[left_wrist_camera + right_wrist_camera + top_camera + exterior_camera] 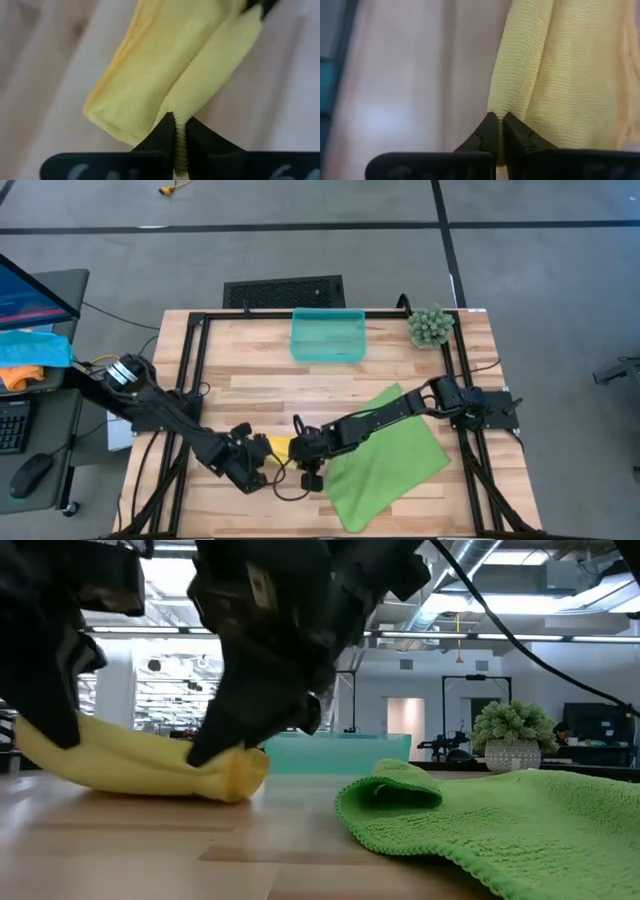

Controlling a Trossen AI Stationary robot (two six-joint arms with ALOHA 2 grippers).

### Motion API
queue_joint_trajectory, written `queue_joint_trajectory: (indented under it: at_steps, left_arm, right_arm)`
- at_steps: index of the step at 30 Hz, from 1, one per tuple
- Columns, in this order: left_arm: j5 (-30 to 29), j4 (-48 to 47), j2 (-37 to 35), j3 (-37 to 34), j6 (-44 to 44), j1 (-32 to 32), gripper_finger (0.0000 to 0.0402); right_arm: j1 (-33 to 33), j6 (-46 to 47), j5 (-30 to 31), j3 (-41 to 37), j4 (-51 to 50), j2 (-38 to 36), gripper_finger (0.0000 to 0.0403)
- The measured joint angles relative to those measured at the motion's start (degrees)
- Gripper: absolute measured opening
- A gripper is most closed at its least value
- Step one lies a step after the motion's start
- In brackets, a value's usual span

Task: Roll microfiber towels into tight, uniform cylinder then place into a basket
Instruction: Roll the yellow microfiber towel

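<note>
- Near the front edge of the tabletop [400, 370], the yellow towel [277, 446] is held at both ends, the left pincer [256, 463] clamped on one end and the right pincer [305, 452] on the other.
- Each wrist view shows the fingers pressed together with a thin fold of yellow cloth caught between the tips.
- Seen from table height, the yellow towel lies as a loose, flattened roll, touching the wood; it is judged not yet tight or even.
- For a good roll, both ends should be turned at the same rate, with light tension kept along the length so that no slack bulges in the middle.
- The green towel [385, 455] lies spread just beside the right pincer, one corner curled over, unrolled.
- The basket [327, 335] stands well apart at the far edge, with nothing seen in it.
</note>
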Motion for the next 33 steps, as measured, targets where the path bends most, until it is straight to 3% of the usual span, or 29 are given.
queue_joint_trajectory:
  at_steps: [6,18,33]
  left_arm:
    - [9.23,1.10,0.56,0.00,-4.21,3.59,0.0012]
    - [17.44,1.84,4.94,0.06,-5.07,10.87,0.0013]
    - [18.52,2.78,6.05,0.08,-2.58,11.66,0.0013]
  right_arm:
    - [0.11,8.87,-2.87,-0.04,2.12,0.02,0.0023]
    - [0.21,9.71,-3.62,-0.02,1.97,0.02,0.0032]
    - [-0.62,4.19,-5.20,-0.02,2.32,-0.04,0.0092]
